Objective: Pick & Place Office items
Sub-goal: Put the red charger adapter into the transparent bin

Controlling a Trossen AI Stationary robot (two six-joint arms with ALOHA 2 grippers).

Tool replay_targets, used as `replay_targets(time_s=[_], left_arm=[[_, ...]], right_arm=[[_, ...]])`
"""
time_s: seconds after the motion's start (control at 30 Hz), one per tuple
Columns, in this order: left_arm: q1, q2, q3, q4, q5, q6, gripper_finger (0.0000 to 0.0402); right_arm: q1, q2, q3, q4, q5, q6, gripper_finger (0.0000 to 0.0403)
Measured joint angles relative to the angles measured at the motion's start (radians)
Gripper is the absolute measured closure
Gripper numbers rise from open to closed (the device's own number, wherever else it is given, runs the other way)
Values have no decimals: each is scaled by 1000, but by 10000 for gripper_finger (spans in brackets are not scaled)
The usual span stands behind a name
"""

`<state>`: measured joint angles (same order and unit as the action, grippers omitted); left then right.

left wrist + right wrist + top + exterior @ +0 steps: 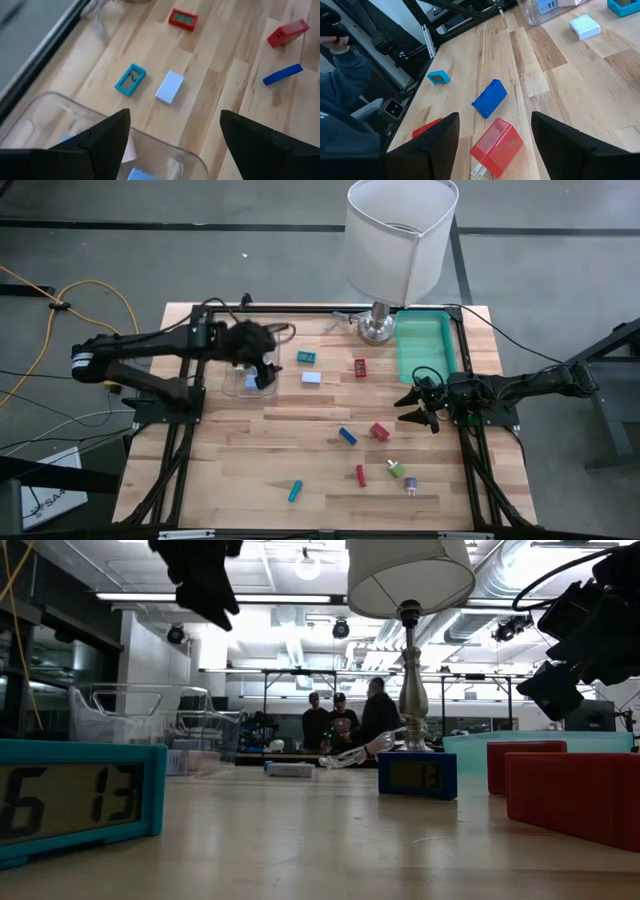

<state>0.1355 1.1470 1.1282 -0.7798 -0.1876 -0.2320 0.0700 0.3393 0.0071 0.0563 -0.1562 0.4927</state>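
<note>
Wooden slats make up your table top (300,430), with a white-shaded lamp (398,240) at the far edge and a green tray (425,345) beside its base. Your left gripper (262,372) hangs over a clear container (240,380) at the far left, fingers spread wide and holding nothing; pale blue pieces lie inside the container. Just beyond it you see a teal clock (130,79) and a light blue block (170,86) side by side, and a red clock (183,18) farther off. Your right gripper (418,404) waits at the right edge, jaws wide and empty, above a red plug block (496,146) and a dark blue block (489,98). Green and teal bits lie near the front edge.
</note>
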Motion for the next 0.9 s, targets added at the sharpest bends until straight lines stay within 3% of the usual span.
replay_targets(time_s=[0.13, 0.33, 0.57, 0.8, 0.9], left_arm=[[-117, 13, 1, 28, -113, -8, 101], [-251, 88, 1, 124, -169, -36, 101], [-370, 192, 1, 228, -250, -107, 101], [-488, 244, 0, 329, -414, -133, 101], [-516, 266, -17, 401, -425, -136, 101]], right_arm=[[0, 0, 0, 0, 0, 0, 167], [0, 0, 0, 0, 0, 0, 167], [0, 0, 0, 0, 0, 0, 167], [0, 0, 0, 0, 0, 0, 167], [0, 0, 0, 0, 0, 0, 167]])
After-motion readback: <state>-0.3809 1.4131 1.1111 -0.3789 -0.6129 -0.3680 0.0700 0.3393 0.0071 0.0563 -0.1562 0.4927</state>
